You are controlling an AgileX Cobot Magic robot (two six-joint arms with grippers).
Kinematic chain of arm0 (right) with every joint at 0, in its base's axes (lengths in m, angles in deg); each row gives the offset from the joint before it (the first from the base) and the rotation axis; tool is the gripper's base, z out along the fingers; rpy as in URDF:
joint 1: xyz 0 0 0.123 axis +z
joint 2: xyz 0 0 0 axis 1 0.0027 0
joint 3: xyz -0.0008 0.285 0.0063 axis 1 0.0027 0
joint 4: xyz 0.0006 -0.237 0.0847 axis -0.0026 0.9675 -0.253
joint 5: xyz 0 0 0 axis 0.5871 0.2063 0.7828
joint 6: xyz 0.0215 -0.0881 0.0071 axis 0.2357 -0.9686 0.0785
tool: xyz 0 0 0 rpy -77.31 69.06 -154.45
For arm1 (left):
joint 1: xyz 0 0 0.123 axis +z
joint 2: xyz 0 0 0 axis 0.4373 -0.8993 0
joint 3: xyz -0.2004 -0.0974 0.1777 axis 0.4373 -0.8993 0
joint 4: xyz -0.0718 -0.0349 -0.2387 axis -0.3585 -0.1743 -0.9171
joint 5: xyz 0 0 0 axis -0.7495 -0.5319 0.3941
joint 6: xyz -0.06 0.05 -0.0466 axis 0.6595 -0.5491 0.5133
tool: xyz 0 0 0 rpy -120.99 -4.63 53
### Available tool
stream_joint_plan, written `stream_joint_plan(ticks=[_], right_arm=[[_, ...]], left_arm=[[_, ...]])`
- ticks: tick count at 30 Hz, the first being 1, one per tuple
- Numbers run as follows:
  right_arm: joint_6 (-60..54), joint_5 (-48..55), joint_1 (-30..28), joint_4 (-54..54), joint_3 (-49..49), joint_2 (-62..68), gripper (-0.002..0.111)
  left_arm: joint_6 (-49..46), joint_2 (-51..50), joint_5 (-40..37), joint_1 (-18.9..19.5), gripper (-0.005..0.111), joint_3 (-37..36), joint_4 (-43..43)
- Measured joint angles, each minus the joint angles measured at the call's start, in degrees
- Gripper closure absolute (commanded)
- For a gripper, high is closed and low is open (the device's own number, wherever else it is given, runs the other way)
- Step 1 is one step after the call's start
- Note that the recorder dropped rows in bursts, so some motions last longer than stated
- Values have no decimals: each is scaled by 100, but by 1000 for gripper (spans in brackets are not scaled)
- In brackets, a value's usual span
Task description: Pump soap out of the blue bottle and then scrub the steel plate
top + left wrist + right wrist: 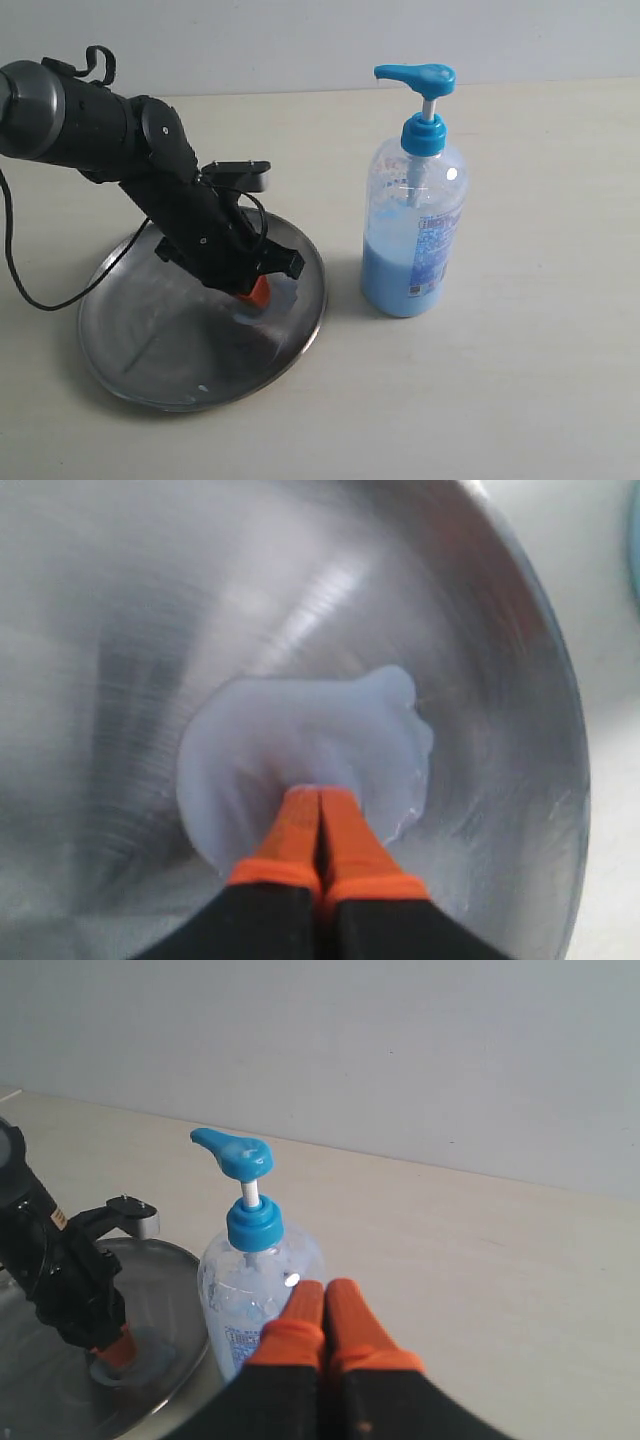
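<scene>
The steel plate (130,340) lies on the table at the left, seen close up as the steel plate (120,630) in the left wrist view. A pale blue smear of soap (300,740) spreads on it, also visible as the soap (280,295) in the exterior view. My left gripper (320,795) is shut, its orange tips pressed into the smear; in the exterior view the left gripper (257,291) reaches down onto the plate's right half. The blue bottle (413,235) stands upright just right of the plate. My right gripper (325,1290) is shut and empty, held in the air near the blue bottle (250,1290).
A black cable (20,270) loops from the left arm down beside the plate's left rim. The beige table (540,380) stretches right of the bottle, with a pale wall (400,1040) behind it.
</scene>
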Motion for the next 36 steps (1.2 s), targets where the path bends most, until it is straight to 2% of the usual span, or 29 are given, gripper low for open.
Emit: stream_joint_plan(ticks=[5, 14, 36], right_arm=[[0, 0, 0, 0, 0, 0, 108], [0, 0, 0, 0, 0, 0, 108], [0, 0, 0, -9, 0, 0, 108]], left_arm=[[-22, 0, -79, 0, 107, 0, -101], [-549, -37, -138, 10, 107, -12, -796], [-941, -59, 364, -98, 107, -22, -1132]])
